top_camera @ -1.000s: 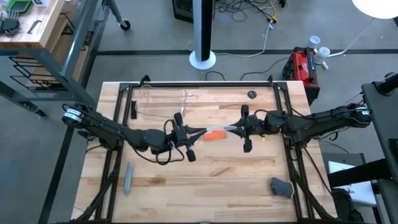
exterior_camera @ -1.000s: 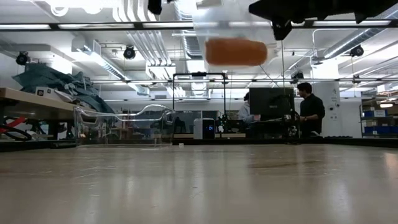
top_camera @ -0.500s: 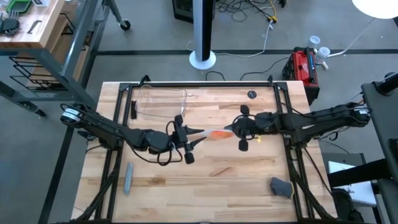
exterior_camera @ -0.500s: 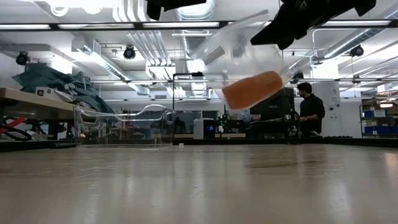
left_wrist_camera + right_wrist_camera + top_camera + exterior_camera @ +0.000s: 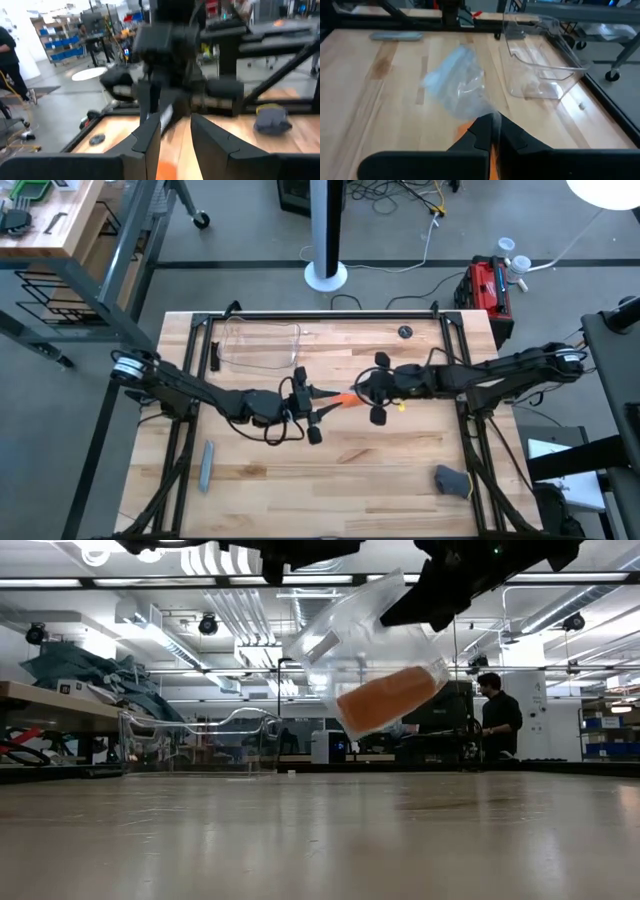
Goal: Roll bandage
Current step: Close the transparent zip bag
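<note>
High view. Wooden table (image 5: 330, 465) inside a black frame. Left gripper (image 5: 318, 396) and right gripper (image 5: 356, 392) meet near the table's middle, tips close together. Between them: the bandage (image 5: 343, 399), a small orange roll. Clear plastic tray (image 5: 262, 345) near the far left part of the table. Grey bar (image 5: 206, 465) near the front left edge. Grey lump (image 5: 452, 480) at the front right corner. Small dark disc (image 5: 404, 332) near the far edge.

Low view. Bandage (image 5: 388, 699) hangs tilted above the tabletop, not touching it, enclosed in a clear plastic wrap (image 5: 345, 635). Dark gripper parts hold the wrap from above at the picture's upper edge. Tray (image 5: 200, 740) stands on the table farther back. A person (image 5: 498, 720) stands in the room beyond, near a monitor.

Left wrist view. Left gripper (image 5: 175, 130) fingers stand apart with a narrow gap; they hold no wrap. An orange patch of bandage (image 5: 166, 169) shows low between them. The right arm fills the space ahead. Grey lump (image 5: 272, 120) lies on the table beyond.

Right wrist view. Right gripper (image 5: 494, 125) fingers pressed together on the wrap (image 5: 457, 85), which billows forward over the table. A sliver of bandage (image 5: 462, 129) shows beside the fingers. Tray (image 5: 540, 55) and grey bar (image 5: 396, 35) lie farther off.
</note>
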`<state>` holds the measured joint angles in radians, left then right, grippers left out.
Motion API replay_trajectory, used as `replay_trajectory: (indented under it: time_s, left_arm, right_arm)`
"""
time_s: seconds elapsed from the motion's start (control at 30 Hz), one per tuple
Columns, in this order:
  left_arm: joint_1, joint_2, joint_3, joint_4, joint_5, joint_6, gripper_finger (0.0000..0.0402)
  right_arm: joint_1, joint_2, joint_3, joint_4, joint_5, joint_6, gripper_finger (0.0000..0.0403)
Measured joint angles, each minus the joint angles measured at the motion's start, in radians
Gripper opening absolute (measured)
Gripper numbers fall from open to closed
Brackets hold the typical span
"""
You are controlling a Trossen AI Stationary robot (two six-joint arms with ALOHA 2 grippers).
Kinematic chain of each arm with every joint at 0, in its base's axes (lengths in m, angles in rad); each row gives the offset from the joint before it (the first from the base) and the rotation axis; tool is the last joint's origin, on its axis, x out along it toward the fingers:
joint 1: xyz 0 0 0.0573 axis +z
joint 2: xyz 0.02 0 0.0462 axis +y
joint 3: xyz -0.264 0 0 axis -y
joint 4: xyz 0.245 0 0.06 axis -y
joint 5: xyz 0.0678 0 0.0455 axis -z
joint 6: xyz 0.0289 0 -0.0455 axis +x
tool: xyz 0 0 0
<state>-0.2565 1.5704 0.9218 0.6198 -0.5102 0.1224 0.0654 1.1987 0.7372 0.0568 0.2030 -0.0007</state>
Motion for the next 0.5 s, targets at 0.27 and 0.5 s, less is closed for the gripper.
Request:
replay_trajectory:
  time_s: [0.27, 0.5]
  left_arm:
    - [0.005, 0.047, 0.000, 0.074, 0.002, 0.045, 0.0110]
    - [0.011, 0.054, 0.000, 0.072, 0.029, 0.053, 0.0119]
  right_arm:
    - [0.000, 0.060, 0.040, -0.004, 0.000, 0.086, 0.0000]
    - [0.000, 0.062, 0.063, -0.037, 0.000, 0.132, 0.0000]
